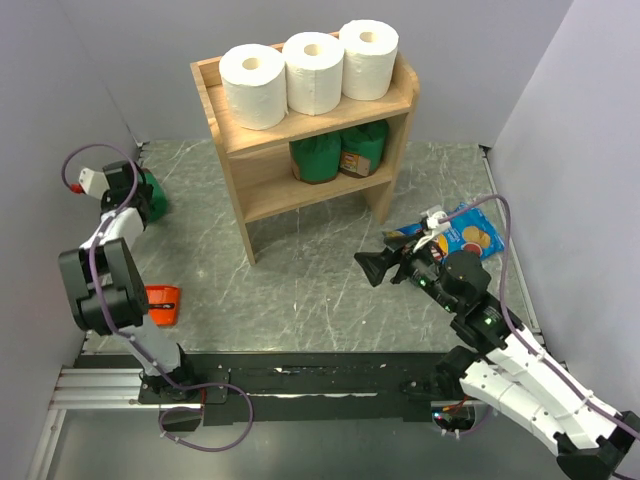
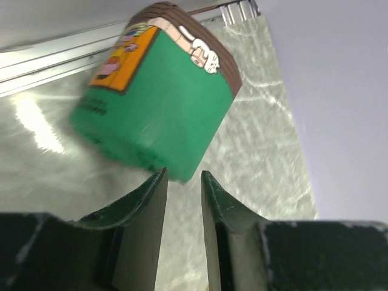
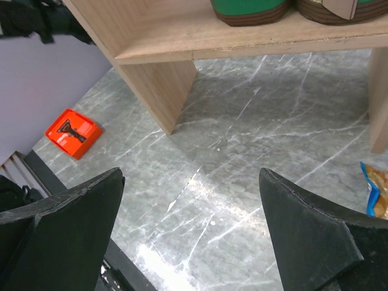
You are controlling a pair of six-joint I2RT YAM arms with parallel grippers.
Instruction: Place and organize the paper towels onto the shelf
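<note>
black fingers of the left gripper (image 2: 183,174) sit nearly together with nothing between them, a green package (image 2: 157,103) just past their tips, left of the shelf (image 1: 240,205). the right gripper (image 3: 191,176) hovers before the shelf, jaws wide and empty. three paper towels (image 1: 314,72) stand in a row on its top tier.

The shelf (image 1: 243,196) (2 tiers) carries 3 paper towels (image 1: 313,75) on top.

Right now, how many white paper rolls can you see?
3: left roll, middle roll and right roll, standing side by side atop the shelf. More might hide behind.
</note>
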